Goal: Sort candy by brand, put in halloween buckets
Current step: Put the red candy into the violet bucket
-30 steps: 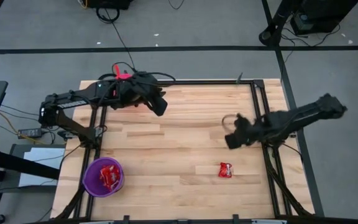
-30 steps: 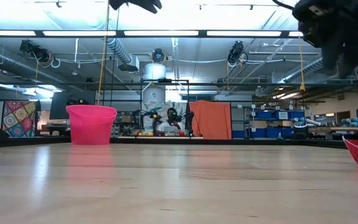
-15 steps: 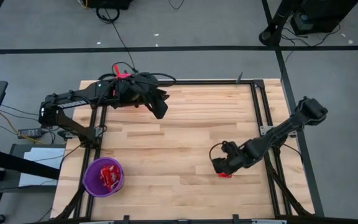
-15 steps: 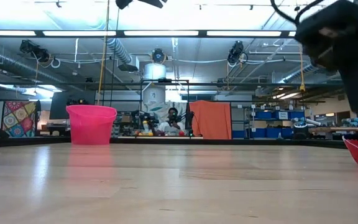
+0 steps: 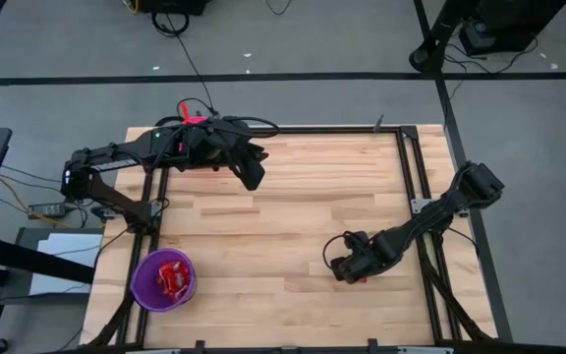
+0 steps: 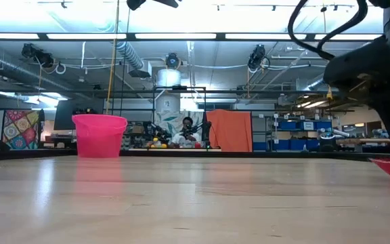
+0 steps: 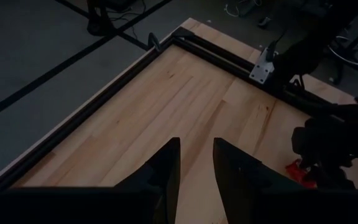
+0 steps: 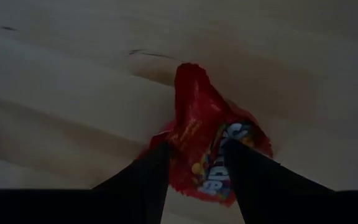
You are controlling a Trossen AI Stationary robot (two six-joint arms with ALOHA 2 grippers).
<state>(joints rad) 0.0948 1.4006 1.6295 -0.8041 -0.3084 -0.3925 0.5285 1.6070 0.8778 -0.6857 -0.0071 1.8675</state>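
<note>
A shiny red candy packet (image 8: 194, 112) lies flat on the wooden table near its right front; it also shows red beside the gripper (image 5: 361, 279). My right gripper (image 8: 197, 148) points down over the packet, open, one finger over each long side. My left gripper (image 5: 254, 177) hangs high over the far left of the table, open by a narrow gap (image 7: 196, 146), with nothing between its fingers. The purple bucket (image 5: 138, 280) stands at the near left with red candy (image 5: 173, 278) inside. The pink bucket (image 6: 99, 135) stands at the far edge. My right gripper comes at the red packet from above, its fingers (image 8: 157, 165) across the packet's middle. The packet lies flat on the table. I cannot tell whether the fingertips touch it.
Black frame rails (image 5: 406, 167) run along the table's edges. Bare wood (image 5: 283, 216) lies between the two arms. A person (image 6: 185, 130) sits far back in the room beyond the table.
My right gripper has swung toward the table's near edge and a little left, and come down over the red packet, staying open. The packet has not moved.
</note>
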